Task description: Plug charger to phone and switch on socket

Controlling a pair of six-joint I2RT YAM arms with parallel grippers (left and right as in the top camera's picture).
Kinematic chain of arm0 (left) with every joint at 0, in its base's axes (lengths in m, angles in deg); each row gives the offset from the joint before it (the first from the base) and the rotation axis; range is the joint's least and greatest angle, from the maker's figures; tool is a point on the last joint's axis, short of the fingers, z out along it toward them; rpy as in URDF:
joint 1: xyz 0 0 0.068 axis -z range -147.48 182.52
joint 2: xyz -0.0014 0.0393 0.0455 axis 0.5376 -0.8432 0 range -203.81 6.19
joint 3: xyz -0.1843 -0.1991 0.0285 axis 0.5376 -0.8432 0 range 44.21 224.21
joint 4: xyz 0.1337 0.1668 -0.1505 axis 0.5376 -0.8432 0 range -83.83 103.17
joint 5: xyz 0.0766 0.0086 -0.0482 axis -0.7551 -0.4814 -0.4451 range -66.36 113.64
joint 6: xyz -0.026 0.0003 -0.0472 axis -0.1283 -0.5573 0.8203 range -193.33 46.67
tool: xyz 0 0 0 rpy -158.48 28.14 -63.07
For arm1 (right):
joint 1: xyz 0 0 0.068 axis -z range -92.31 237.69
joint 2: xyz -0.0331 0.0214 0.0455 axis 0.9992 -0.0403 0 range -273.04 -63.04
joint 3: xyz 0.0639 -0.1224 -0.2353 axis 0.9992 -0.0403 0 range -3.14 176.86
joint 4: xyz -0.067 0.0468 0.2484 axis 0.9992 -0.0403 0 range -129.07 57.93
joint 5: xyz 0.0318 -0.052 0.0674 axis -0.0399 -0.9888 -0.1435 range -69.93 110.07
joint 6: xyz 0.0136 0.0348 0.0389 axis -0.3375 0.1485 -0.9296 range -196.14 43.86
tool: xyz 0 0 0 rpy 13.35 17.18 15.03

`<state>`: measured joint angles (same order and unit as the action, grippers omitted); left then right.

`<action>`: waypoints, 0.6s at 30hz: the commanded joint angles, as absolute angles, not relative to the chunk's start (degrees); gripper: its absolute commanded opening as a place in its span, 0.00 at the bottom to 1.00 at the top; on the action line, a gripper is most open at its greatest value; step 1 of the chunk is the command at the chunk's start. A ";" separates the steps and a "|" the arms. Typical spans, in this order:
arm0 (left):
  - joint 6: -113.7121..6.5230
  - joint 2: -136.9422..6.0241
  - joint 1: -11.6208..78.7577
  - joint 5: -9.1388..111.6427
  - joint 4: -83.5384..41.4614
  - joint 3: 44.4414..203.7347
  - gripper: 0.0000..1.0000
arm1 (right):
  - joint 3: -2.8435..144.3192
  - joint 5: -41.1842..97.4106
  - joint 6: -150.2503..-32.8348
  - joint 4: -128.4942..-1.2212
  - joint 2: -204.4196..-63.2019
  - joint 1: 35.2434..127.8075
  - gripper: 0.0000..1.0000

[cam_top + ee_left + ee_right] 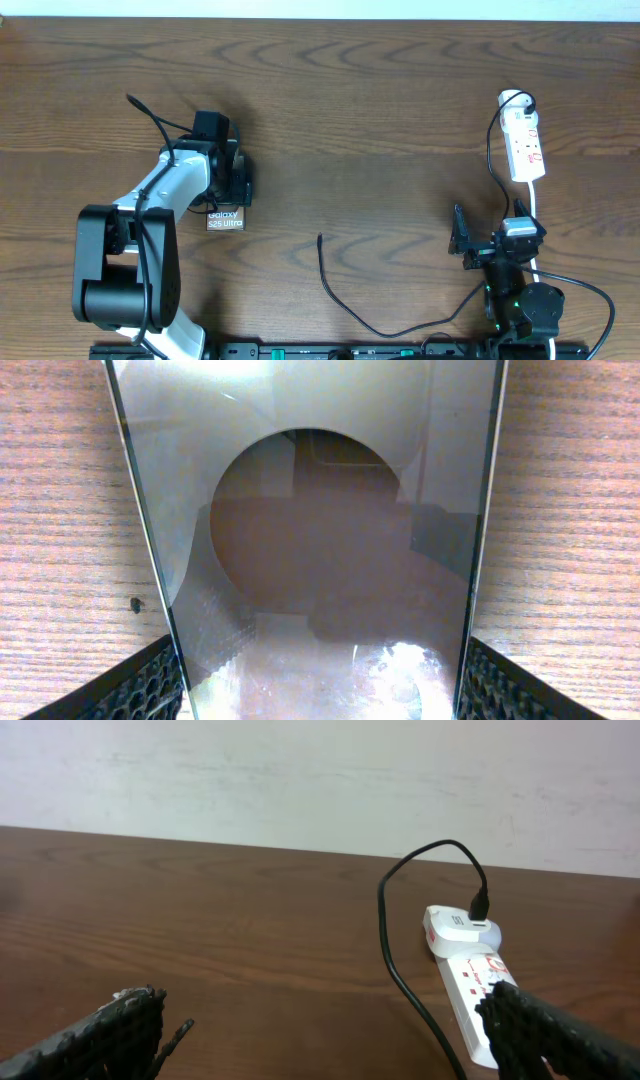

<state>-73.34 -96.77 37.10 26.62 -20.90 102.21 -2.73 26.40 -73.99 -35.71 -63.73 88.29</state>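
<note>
L gripper shut on phone, pads on both long edges. Charger cable lies loose on table; R gripper wide open, empty. Socket beyond. Keep phone steady, port twd front table edge.

White-shelled left arm with bulky black joints and a thin black cable; the smaller right arm, mostly black, shows a green light. Black fingers have ribbed, mesh-like faces.
</note>
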 commanded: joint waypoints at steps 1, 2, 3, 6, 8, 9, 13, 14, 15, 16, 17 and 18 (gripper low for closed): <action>-73.71 -98.30 36.92 23.80 -21.42 99.94 0.65 | -2.82 26.03 -73.29 -35.95 -63.38 88.01 0.99; -73.71 -98.30 36.92 23.80 -21.42 99.94 0.62 | -2.82 26.03 -73.29 -35.95 -63.38 88.01 0.99; -73.71 -98.32 36.92 23.80 -21.42 99.94 0.62 | -2.82 26.03 -73.29 -35.95 -63.38 88.01 0.99; -73.71 -98.30 36.92 23.80 -21.42 99.94 0.58 | -2.82 26.03 -73.29 -35.95 -63.38 88.01 0.99; -73.71 -98.30 36.92 23.80 -21.42 99.94 0.52 | -2.82 26.03 -73.29 -35.95 -63.38 88.01 0.99; -73.71 -98.32 36.92 23.80 -21.42 99.94 0.49 | -2.82 26.03 -73.29 -35.95 -63.38 88.01 0.99; -73.71 -98.30 36.92 23.80 -21.36 99.94 0.31 | -2.82 26.00 -73.29 -35.95 -63.38 88.01 0.99; -73.71 -98.30 36.92 23.82 -21.18 99.94 0.26 | -2.82 26.03 -73.29 -35.95 -63.38 88.01 0.99; -73.71 -98.30 36.92 23.82 -20.98 99.94 0.21 | -2.82 26.03 -73.29 -35.95 -63.38 88.01 0.99; -73.71 -98.30 36.92 23.82 -20.68 99.94 0.12 | -2.82 26.03 -73.29 -35.95 -63.38 88.01 0.99; -73.71 -98.28 36.92 24.06 -20.31 99.94 0.08 | -2.82 26.03 -73.29 -35.95 -63.38 88.01 0.99; -73.71 -98.28 36.92 24.43 -20.09 100.00 0.08 | -2.82 26.03 -73.29 -35.95 -63.38 88.01 0.99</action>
